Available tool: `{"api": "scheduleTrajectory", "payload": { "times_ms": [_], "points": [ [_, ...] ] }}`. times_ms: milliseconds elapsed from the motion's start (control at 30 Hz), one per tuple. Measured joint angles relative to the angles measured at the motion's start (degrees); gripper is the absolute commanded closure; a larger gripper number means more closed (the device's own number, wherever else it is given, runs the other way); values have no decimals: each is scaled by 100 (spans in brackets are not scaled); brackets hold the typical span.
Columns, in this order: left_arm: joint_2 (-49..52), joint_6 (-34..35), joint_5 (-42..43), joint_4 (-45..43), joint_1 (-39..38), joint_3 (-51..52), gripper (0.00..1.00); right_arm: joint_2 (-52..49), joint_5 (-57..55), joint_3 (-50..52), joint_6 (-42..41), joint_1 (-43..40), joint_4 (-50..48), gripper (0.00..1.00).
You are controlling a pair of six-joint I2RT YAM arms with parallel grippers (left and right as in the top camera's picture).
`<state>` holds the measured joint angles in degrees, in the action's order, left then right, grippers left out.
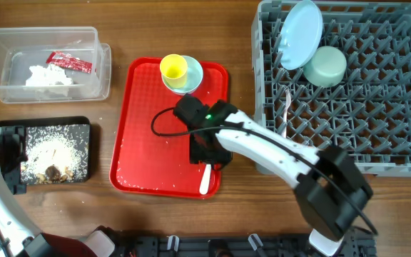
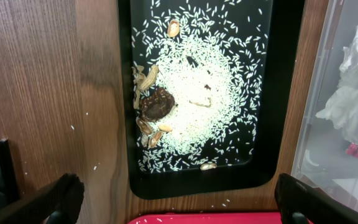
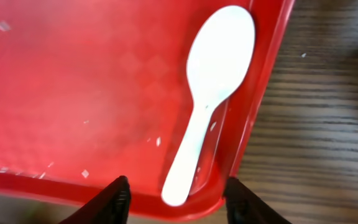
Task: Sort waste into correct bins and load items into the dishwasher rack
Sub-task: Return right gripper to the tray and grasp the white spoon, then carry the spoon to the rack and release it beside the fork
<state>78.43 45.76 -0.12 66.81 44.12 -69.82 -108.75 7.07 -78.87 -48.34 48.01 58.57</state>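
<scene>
There were two bins, one red tray [image 1: 148, 107], one dishwasher rack [image 1: 377, 107], one plate, two bowls, one cup, one fork and one spoon in view.

The white spoon [image 3: 213, 81] lay flat in the red tray [image 3: 73, 93], its long axis running along the tray's right rim near the front corner. In the right wrist view its bowl end pointed away from the right gripper [image 3: 178, 193] and its handle tip sat between the spread jaws, which were not pinching it. Overhead, the right gripper [image 1: 209, 153] covered most of the spoon [image 1: 206, 183].

The rack held the pale blue plate [image 1: 300, 34] standing on edge at its far left corner, the mint green bowl [image 1: 325, 66] just beside it, and the white fork [image 1: 285, 107] lying lengthwise by the left wall. The yellow cup [image 1: 173, 68] sat inside the small light blue bowl [image 1: 193, 74] at the far end of the red tray.

The clear tub [image 1: 6, 68] held one wad of white tissue [image 1: 48, 77] and one red sachet [image 1: 68, 63]. The black tray [image 2: 126, 124] held scattered rice [image 2: 210, 74] and brown food scraps [image 2: 156, 104].

The left gripper [image 2: 179, 199] hung over the black tray's left end above the tabletop [image 1: 120, 28], jaws spread wide and holding nothing.
</scene>
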Motion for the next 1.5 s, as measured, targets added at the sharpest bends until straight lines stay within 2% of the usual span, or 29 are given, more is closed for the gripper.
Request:
{"api": "scheduleTrajectory", "payload": {
  "times_ms": [333, 367, 467, 667, 833, 933, 1133, 1267, 1400, 1500],
  "points": [
    [0, 0, 0, 0, 0, 0, 0, -861, 127, 7, -46, 2, -155, 54],
    [0, 0, 0, 0, 0, 0, 0, -861, 133, 7, -46, 2, -168, 57],
    [0, 0, 0, 0, 0, 0, 0, -861, 144, 7, -35, 2, -227, 88],
    [0, 2, 0, 0, 0, 0, 0, -861, 170, 7, -90, 2, -310, 96],
    [0, 0, 0, 0, 0, 0, 0, -855, 192, 4, 9, -46, -267, 96],
    [0, 0, 0, 0, 0, 0, 0, -706, 192, -63, 306, -345, 20, 95],
    [0, 0, 0, 0, 0, 0, 0, 374, 162, -901, 1311, -1384, 380, 92],
    [0, 0, 0, 2, 0, 0, 0, 1331, -299, -1049, 2116, -2463, 527, 92],
    [0, 0, 0, 2, 0, 0, 0, 1513, -656, -1054, 2706, -3316, 553, 90],
    [0, 0, 0, 0, 0, 0, 0, 1510, -979, -1019, 2918, -3663, 551, 88]
  ]
}}
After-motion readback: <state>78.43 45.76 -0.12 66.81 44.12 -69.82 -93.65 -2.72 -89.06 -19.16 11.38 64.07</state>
